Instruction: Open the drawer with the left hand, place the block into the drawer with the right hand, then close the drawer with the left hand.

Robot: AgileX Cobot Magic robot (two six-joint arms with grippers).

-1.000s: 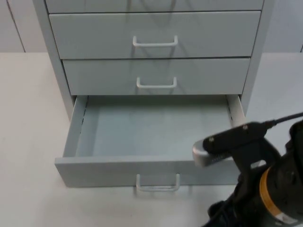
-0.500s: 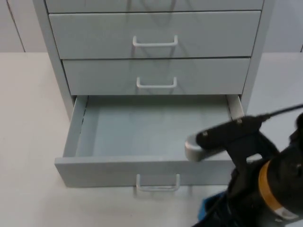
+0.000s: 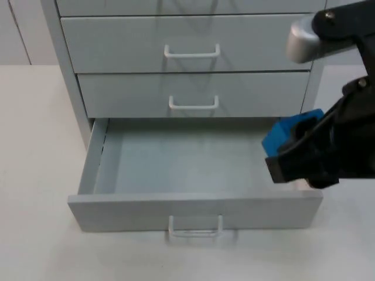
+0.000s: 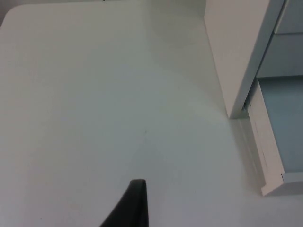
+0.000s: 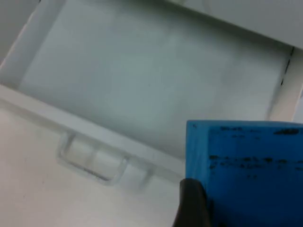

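Black print on blue block [image 5: 246, 165], seemingly text lines, too smeared to read.

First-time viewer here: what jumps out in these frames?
The blue block, held in the right gripper above the right end of the open bottom drawer. That drawer is pulled out of the grey cabinet. The left gripper waits over the white table beside it.

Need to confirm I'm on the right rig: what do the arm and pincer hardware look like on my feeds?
The right arm is black and blocky, with a rounded silver-grey cylindrical end cap on a black link above it. The right pincer is black, its fingertip dark and rounded. The left pincer's fingertip is a black tapered blade.
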